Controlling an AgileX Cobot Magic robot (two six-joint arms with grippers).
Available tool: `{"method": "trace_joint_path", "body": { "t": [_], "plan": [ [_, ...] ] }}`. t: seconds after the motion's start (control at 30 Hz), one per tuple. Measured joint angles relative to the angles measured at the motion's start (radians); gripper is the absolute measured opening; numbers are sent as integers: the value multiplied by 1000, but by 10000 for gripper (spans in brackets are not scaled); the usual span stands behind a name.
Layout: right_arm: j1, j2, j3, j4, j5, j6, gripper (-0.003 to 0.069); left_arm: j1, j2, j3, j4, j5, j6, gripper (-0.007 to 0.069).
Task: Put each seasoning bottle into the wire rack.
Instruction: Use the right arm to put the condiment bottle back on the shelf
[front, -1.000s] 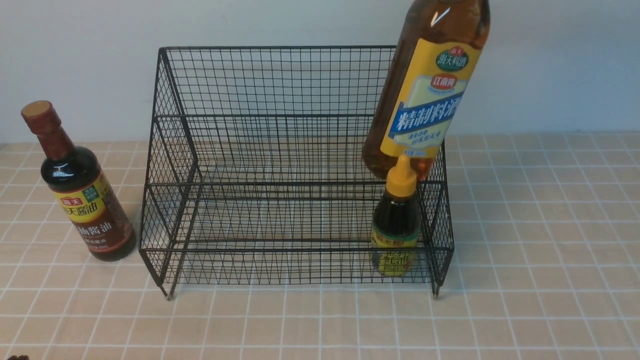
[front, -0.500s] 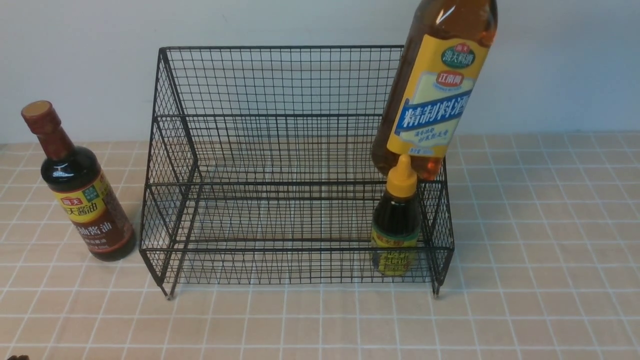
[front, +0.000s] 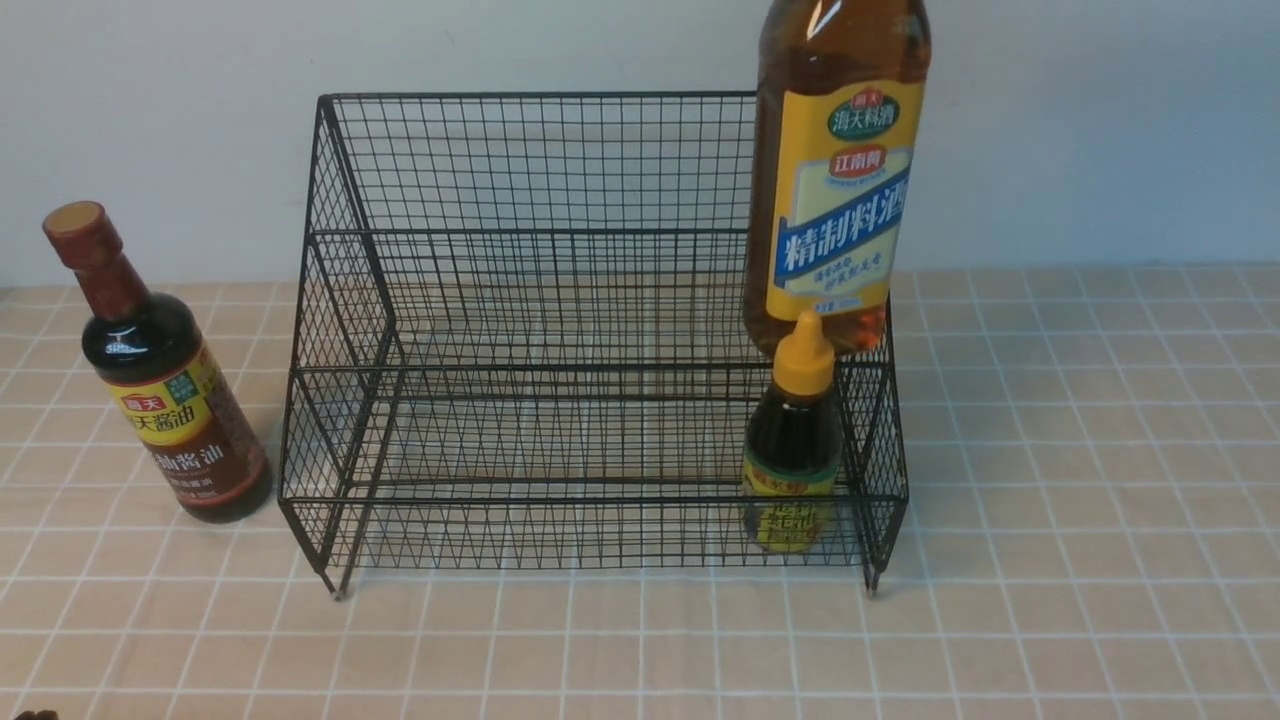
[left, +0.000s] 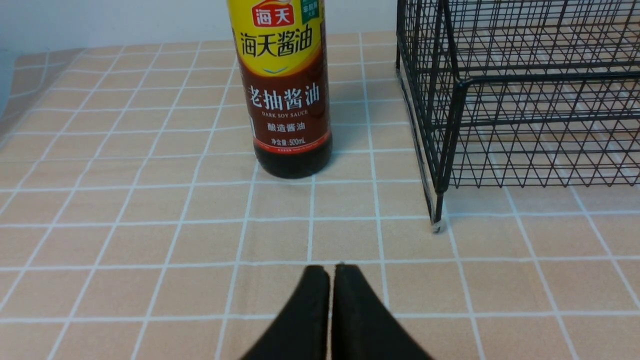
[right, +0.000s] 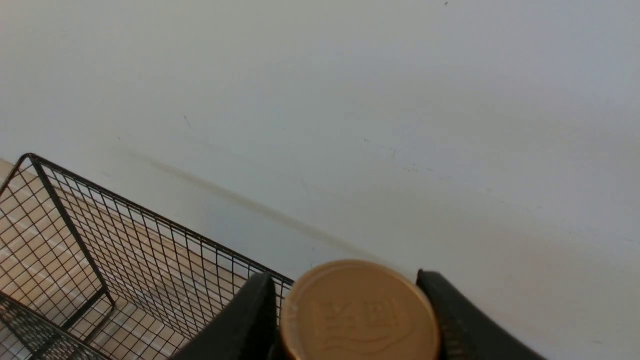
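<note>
The dark soy sauce bottle (front: 160, 400) stands at nine o'clock of the wire rack (front: 560, 300), and the left gripper (left: 330, 280) is pressed together, empty. The small yellow-nozzle bottle (front: 793, 450) sits in the lower tier. At its twelve o'clock hangs the amber cooking-wine bottle (front: 835, 200), with the right gripper (right: 350, 300) pinching its tan cap (right: 357, 320). The bottle is likely heavy and apt to swing.

Soy bottle (front: 165, 400) on the table (front: 1080, 500) at the wire rack's (front: 560, 232) nine o'clock; small bottle (front: 792, 450) in its front tier, four o'clock; large bottle (front: 835, 190) just behind, higher.

amber bottle (front: 838, 200) neck & cap cut off, front view, soy bottle (left: 287, 100) top cropped, L wrist view
</note>
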Motion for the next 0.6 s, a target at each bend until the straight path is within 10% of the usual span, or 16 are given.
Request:
{"method": "trace_joint_path", "body": {
  "t": [0.6],
  "plan": [
    [21,1,4,-231,62,373,328,0,0,0,0,0,0,-7]
  ]
}}
